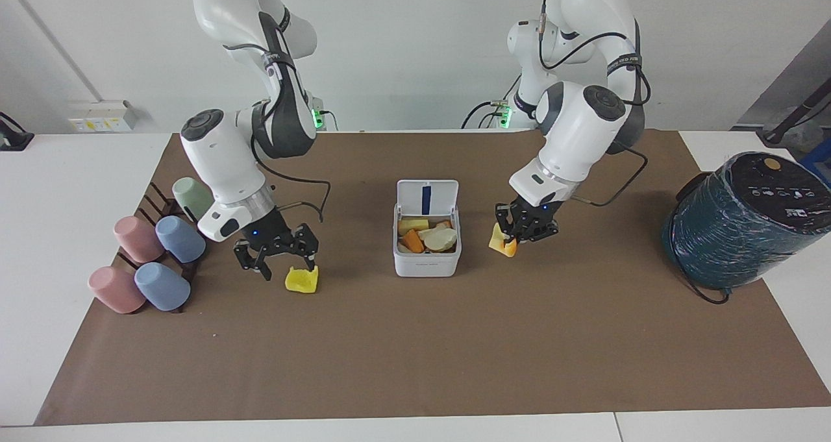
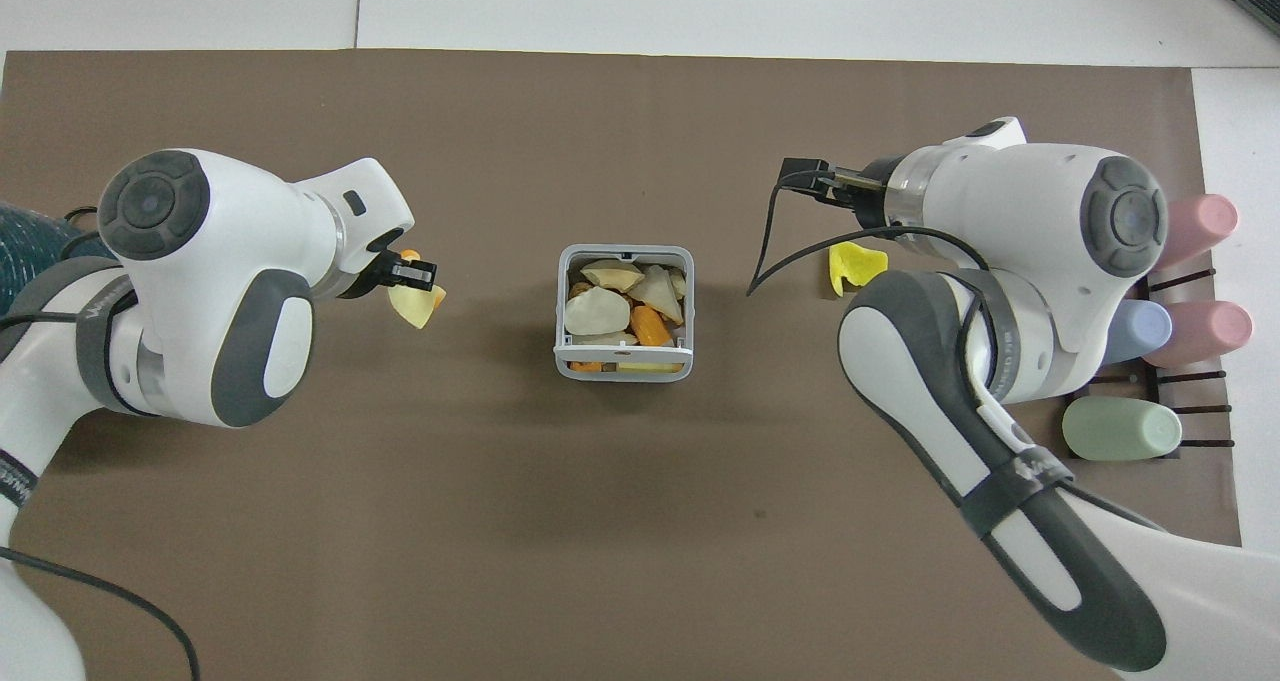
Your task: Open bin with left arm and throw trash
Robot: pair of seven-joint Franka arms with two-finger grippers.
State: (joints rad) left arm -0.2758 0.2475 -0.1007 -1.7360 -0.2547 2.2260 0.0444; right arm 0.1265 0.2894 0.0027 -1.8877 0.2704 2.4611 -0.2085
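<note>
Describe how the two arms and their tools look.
Both arms are glossy white with rounded shells, dark grey joint covers and round grey caps. A silver ring leads to each black tool: left tool, right tool. Thin black cables loop along each forearm, held by dark straps. Small green lights glow at the bases.
</note>
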